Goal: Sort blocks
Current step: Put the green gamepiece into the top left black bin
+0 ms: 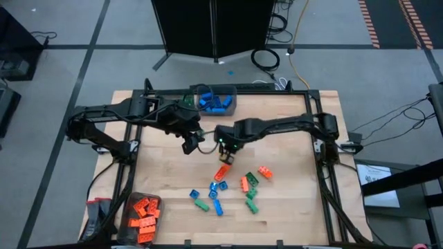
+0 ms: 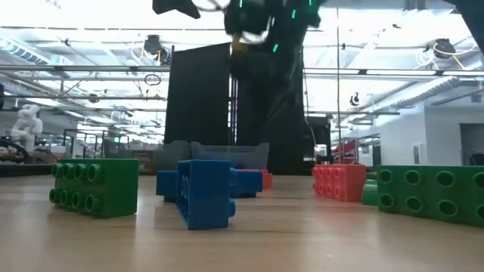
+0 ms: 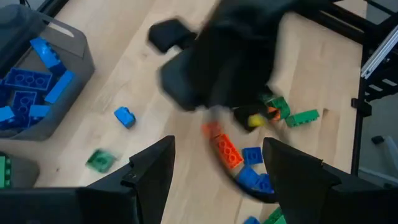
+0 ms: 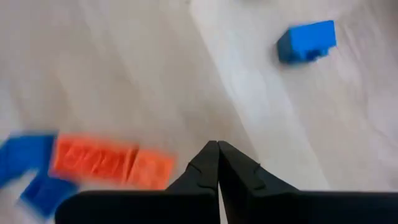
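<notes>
The blocks (image 1: 228, 187) are small studded plastic bricks in orange, green and blue, lying loose on the wooden table (image 1: 291, 207) in a scatter toward its front middle; some are short and squarish, others long and narrow; the low view shows a green brick (image 2: 94, 186) on its side with its studs facing the camera, and a blue brick (image 2: 206, 193) tipped at a slant. A long orange brick (image 1: 221, 173) lies just below the right gripper (image 1: 226, 156), its long axis running diagonally across the table; in the right wrist view the same orange brick (image 4: 112, 162) lies lengthwise across the frame, touching a blue one (image 4: 31, 168) at one end. A bin of blue bricks (image 1: 216, 100) stands at the table's far edge; a bin of orange bricks (image 1: 142, 216) stands at the front left corner.

The right gripper hangs above the scatter with its fingers (image 4: 205, 165) pressed together and nothing between them; the left gripper (image 1: 190, 144) sits just beside it toward the far bin, its fingers (image 3: 155, 171) spread apart and empty.
</notes>
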